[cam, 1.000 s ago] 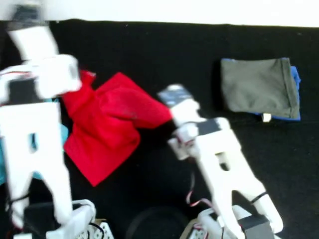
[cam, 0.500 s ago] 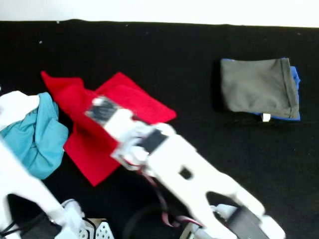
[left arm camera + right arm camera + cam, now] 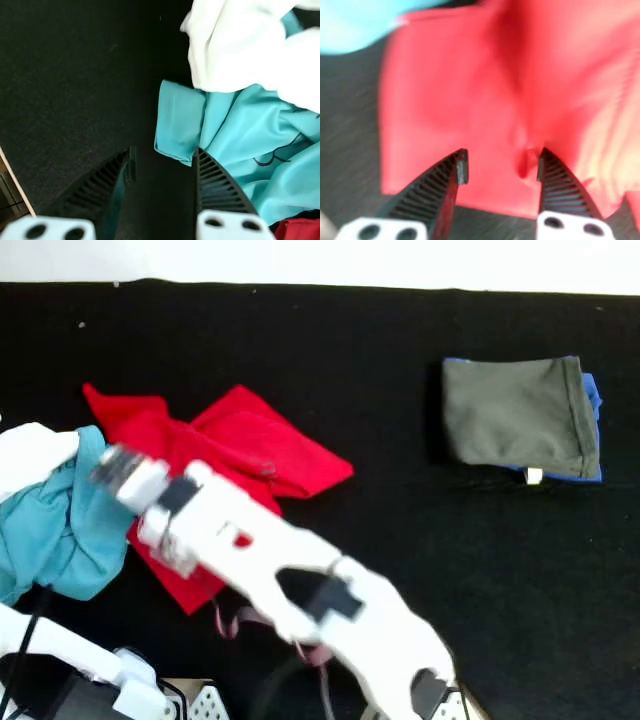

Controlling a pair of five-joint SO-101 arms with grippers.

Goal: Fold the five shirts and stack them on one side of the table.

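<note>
Black ribbed fingers of the left claw point(image 3: 164, 152) stand apart nearest to us, low over bare bench point(image 3: 350, 350) just beside the edge of the crumpled teal shirt point(image 3: 240, 140). They hold nothing, and we judge that arm is parked clear of the work. A white shirt point(image 3: 235, 45) lies bunched against the teal one. How the two overlap is hard to make out, and the teal shirt is cut off at the picture's edge in the high view.

Next out, the right arm stretches across the bench, its claw point(image 3: 502, 152) open above the red shirt point(image 3: 445, 100). The jaws straddle a raised crease, which we take as lining up for a pinch so the cloth can be pulled flat or folded. We cannot tell whether the tips touch the fabric. From above, that arm covers the red shirt's near part, and the shirt lies unfolded and rumpled, touching the teal one.

Farthest off, well apart on the other side, a folded grey shirt point(image 3: 515, 410) sits on a folded blue shirt point(image 3: 593, 400). That looks like the stack begun. Of the blue we see a thin border past the grey.
</note>
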